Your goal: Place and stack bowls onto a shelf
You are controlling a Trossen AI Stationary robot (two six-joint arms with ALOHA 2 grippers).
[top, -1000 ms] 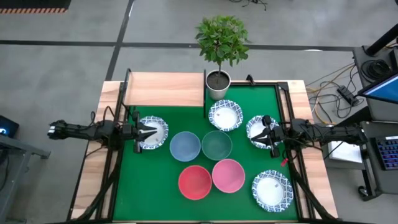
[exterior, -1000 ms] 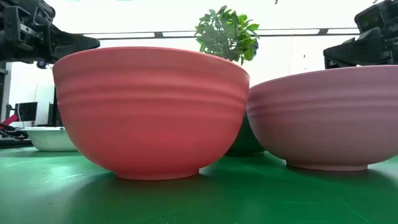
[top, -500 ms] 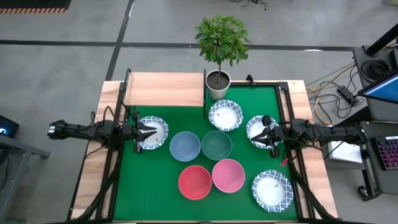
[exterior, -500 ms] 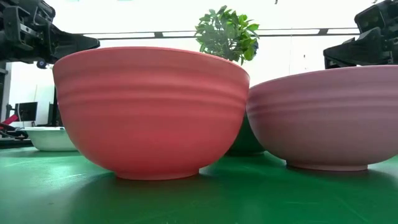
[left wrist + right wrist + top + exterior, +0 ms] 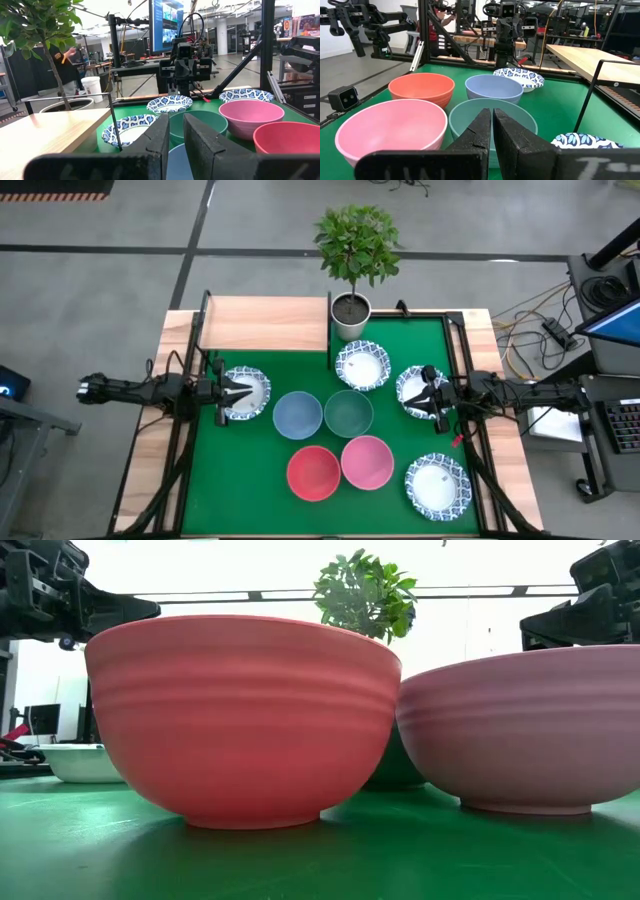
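Note:
Eight bowls stand on the green mat (image 5: 400, 510). The four plain ones are in the middle: blue (image 5: 297, 415), dark green (image 5: 348, 413), red (image 5: 313, 472) and pink (image 5: 367, 461). White blue-rimmed bowls stand at the left (image 5: 252, 393), by the plant pot (image 5: 362, 365), at the right (image 5: 412, 388) and at the near right (image 5: 437, 485). The bare-wood shelf (image 5: 265, 323) stands at the far left. My left gripper (image 5: 240, 393) is shut above the left patterned bowl. My right gripper (image 5: 427, 397) is shut above the right patterned bowl. In the low view both grippers, left (image 5: 135, 608) and right (image 5: 535, 628), stand higher than the bowl rims.
A white pot with a leafy plant (image 5: 351, 310) stands at the mat's far edge, beside the shelf's right end. Black frame bars run along the table's left (image 5: 185, 440) and right (image 5: 470, 430) sides. Free mat lies along the near edge, left of the red bowl.

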